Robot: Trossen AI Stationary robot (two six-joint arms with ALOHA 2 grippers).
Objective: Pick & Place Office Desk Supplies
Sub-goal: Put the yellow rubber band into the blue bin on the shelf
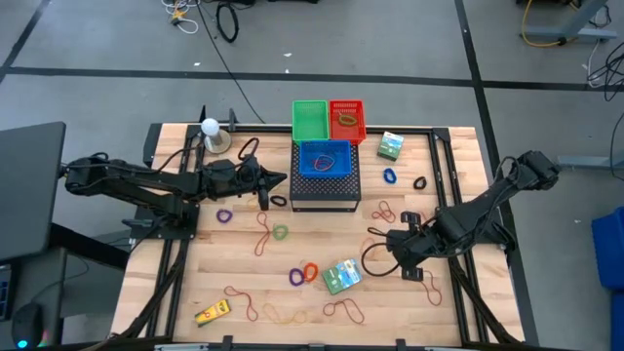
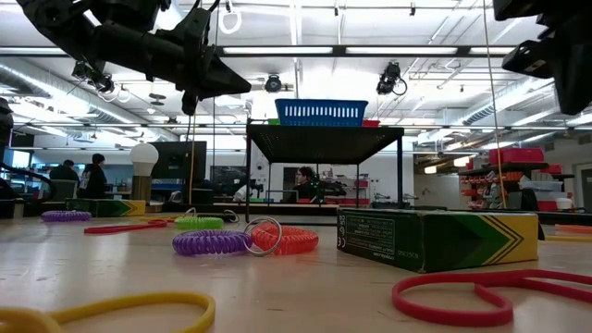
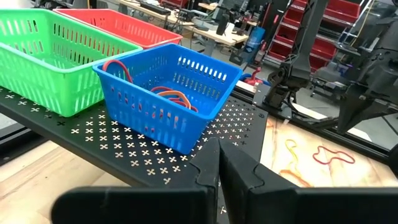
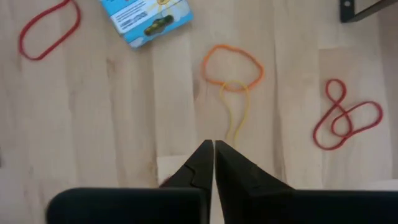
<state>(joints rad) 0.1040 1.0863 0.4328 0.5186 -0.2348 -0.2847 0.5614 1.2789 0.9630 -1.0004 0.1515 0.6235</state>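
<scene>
Seen from above, the left tool (image 1: 276, 180) hovers just beside a black mesh stand (image 1: 326, 188) carrying a blue basket (image 1: 323, 158); green (image 1: 310, 119) and red (image 1: 347, 120) baskets sit just beyond. The right tool (image 1: 382, 239) sits low over the wooden desk (image 1: 458, 302), near a green printed box (image 1: 341, 276). Purple and orange rings (image 1: 304, 273) lie beside that box. Red-brown rubber bands (image 1: 344, 309) lie scattered around.

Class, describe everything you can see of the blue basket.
The blue basket is a small rectangular plastic tray with slotted walls and an open top. It stands upright on the black perforated stand, beside the green basket, with a red basket behind. Red and orange rubber bands lie inside it. No gripper touches it.
</scene>
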